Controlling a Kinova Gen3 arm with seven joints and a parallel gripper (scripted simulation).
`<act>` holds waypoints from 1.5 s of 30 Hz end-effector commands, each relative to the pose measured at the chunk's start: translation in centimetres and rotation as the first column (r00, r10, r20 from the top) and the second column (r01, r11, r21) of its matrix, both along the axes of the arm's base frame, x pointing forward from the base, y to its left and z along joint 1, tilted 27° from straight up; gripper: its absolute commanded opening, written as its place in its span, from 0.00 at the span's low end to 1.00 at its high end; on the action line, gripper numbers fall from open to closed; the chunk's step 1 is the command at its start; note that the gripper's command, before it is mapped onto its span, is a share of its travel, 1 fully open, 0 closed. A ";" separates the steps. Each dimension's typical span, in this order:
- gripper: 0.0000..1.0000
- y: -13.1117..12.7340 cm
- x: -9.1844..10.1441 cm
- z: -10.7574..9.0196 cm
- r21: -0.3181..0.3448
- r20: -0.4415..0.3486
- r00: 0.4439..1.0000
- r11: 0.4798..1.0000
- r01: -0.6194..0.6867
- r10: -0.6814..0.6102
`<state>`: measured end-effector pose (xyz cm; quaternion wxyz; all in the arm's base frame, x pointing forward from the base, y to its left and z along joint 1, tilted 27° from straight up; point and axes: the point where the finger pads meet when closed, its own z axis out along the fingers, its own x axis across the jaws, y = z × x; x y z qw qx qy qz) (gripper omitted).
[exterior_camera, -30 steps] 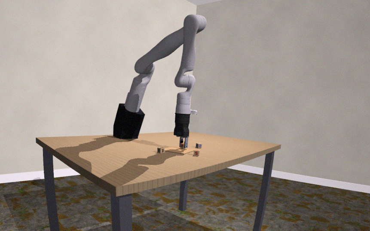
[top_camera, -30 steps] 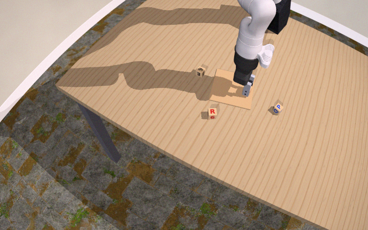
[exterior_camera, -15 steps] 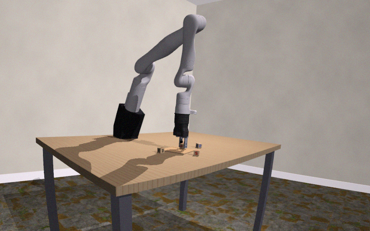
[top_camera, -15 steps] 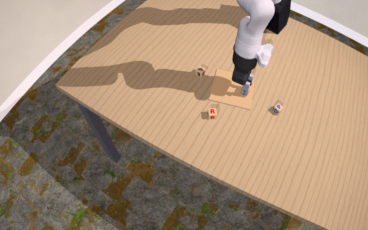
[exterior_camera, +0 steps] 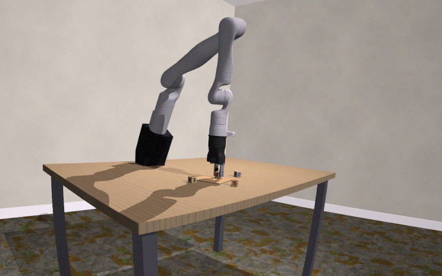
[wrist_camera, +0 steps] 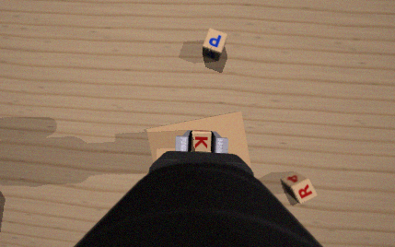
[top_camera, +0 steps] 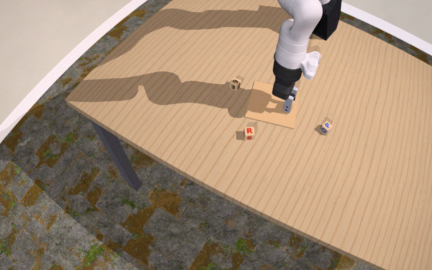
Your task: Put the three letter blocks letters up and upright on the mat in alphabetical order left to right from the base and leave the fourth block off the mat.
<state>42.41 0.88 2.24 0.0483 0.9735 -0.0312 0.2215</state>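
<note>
My gripper [top_camera: 290, 103] [exterior_camera: 218, 174] [wrist_camera: 201, 138] points down, shut on the block with a red K [wrist_camera: 202, 142] on top. It holds the block low over the mat [top_camera: 271, 119] [wrist_camera: 228, 123], near one side; whether the block touches the mat is hidden. The block with a red R [top_camera: 249, 131] [exterior_camera: 234, 182] [wrist_camera: 304, 191] on top lies off the mat. The block with a blue P [top_camera: 326, 126] [exterior_camera: 237, 174] [wrist_camera: 214, 41] on top lies off another side, turned at an angle. The fourth block [top_camera: 235, 84] [exterior_camera: 191, 179], with a black digit on top, also lies off the mat.
The robot base [top_camera: 327, 20] [exterior_camera: 153, 145] stands on the table [top_camera: 378, 151] [exterior_camera: 267, 178]. The arm and its shadow cover part of the mat in the top view. The R block is close to the mat's edge; the P block lies farther from it.
</note>
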 end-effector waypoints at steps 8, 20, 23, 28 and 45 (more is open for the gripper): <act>0.49 -0.1 0.4 0.2 0.001 0.008 1.000 1.000 0.003 -0.003; 0.49 -0.2 0.4 0.2 0.001 0.007 1.000 1.000 0.003 -0.003; 0.49 -0.2 0.4 0.2 0.001 0.007 1.000 1.000 0.003 -0.003; 0.49 -0.2 0.4 0.2 0.001 0.007 1.000 1.000 0.003 -0.003; 0.49 -0.2 0.3 0.2 0.000 0.005 1.000 1.000 0.002 -0.002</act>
